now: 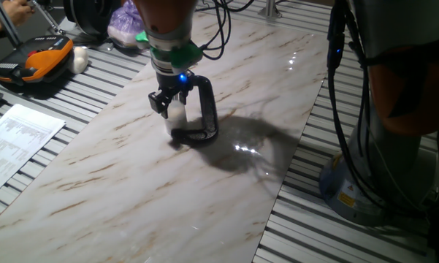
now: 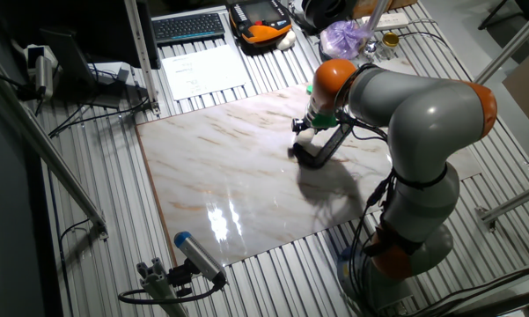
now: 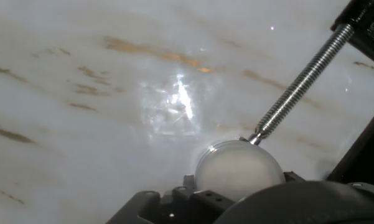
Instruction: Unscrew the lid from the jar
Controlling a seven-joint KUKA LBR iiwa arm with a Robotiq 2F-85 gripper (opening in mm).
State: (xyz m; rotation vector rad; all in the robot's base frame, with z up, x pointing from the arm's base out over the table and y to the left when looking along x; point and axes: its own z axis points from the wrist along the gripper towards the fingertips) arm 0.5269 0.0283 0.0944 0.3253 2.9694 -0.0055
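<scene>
Gripper [image 1: 172, 101] stands low over the marble table [image 1: 131, 183], directly above the jar [image 1: 177, 113]. Jar sits upright inside the black clamp [image 1: 204, 117], which lies on the tabletop. Fingers flank the jar's whitish top; the jaws appear closed on the lid [image 3: 236, 169], though contact cannot be confirmed from the fixed views. In the hand view the lid's round face fills the lower centre, with the clamp's screw [image 3: 299, 84] touching its rim
</scene>
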